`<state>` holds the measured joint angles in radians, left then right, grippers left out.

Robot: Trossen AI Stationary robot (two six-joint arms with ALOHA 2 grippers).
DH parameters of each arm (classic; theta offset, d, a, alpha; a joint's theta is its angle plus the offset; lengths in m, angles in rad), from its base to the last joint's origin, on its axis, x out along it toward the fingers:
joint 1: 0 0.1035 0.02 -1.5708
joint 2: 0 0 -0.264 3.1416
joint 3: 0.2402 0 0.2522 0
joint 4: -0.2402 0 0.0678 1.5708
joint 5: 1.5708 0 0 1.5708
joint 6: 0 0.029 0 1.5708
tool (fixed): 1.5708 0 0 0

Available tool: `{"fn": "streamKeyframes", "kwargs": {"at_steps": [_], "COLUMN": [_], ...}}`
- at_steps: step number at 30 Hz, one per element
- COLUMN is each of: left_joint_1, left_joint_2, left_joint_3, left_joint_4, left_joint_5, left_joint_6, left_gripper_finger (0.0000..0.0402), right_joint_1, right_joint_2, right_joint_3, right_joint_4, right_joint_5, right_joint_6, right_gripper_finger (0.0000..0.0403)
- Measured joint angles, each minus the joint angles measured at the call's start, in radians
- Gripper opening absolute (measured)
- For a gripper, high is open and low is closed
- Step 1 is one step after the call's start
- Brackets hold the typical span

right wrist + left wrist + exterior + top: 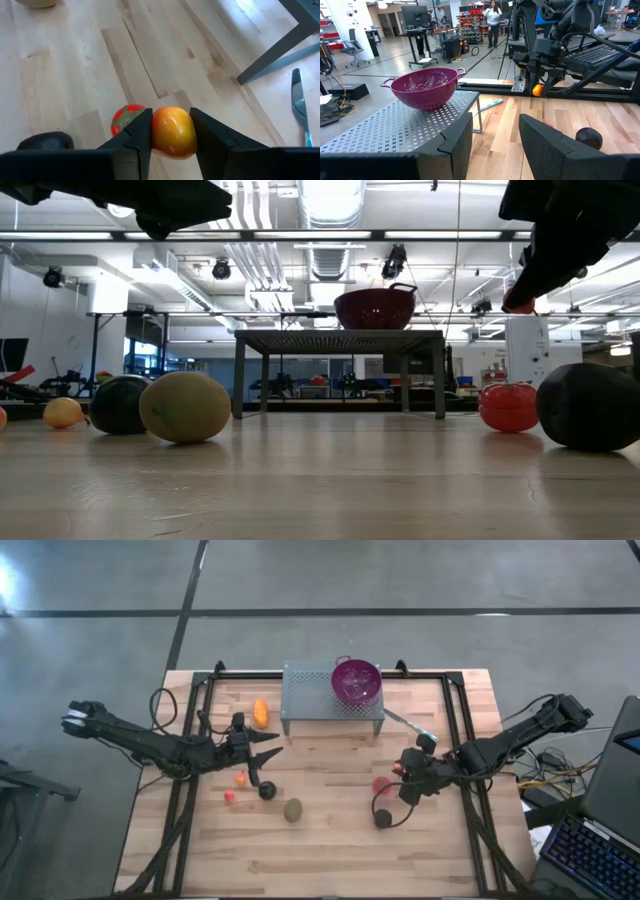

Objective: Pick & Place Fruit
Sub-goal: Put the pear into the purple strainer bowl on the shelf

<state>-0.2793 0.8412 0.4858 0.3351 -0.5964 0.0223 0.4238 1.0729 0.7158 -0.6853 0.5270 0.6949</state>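
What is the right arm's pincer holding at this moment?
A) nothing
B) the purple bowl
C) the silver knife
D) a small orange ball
D: in the right wrist view the right pincer is closed on a small orange ball, lifted above the table with a red fruit lying below it.

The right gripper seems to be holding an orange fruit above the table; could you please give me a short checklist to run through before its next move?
1. Grip on the orange fruit: the right gripper has a finger on each side of it, lifted off the wood. Ok.
2. Purple bowl upright on the metal stand. Ok.
3. Red fruit on the table just under the load; it could be struck if the fruit drops. Not ok.
4. Left gripper is apart, on the far side of the table, holding nothing. Ok.
5. Whether the bowl is empty: it is. Ok.
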Motion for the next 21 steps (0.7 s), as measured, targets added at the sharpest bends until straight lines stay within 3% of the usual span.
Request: {"fn": "streamKeyframes", "kwargs": {"at_steps": [11, 21], "left_joint_1": [0.0, 0.0], "left_joint_2": [0.0, 0.0], "left_joint_3": [0.0, 0.0], "left_joint_4": [-0.001, -0.002], "left_joint_5": [0.0, 0.0], "left_joint_6": [0.0, 0.0], "left_gripper_finger": [0.0168, 0.0168], "right_joint_1": [-0.121, -0.29], "right_joint_2": [-0.047, -0.022], "right_joint_3": [0.01, 0.202], "right_joint_4": [0.035, 0.16], "right_joint_5": [-0.003, -0.014], "right_joint_6": [-0.084, -0.371], "right_gripper_finger": [0.012, 0.0104]}}
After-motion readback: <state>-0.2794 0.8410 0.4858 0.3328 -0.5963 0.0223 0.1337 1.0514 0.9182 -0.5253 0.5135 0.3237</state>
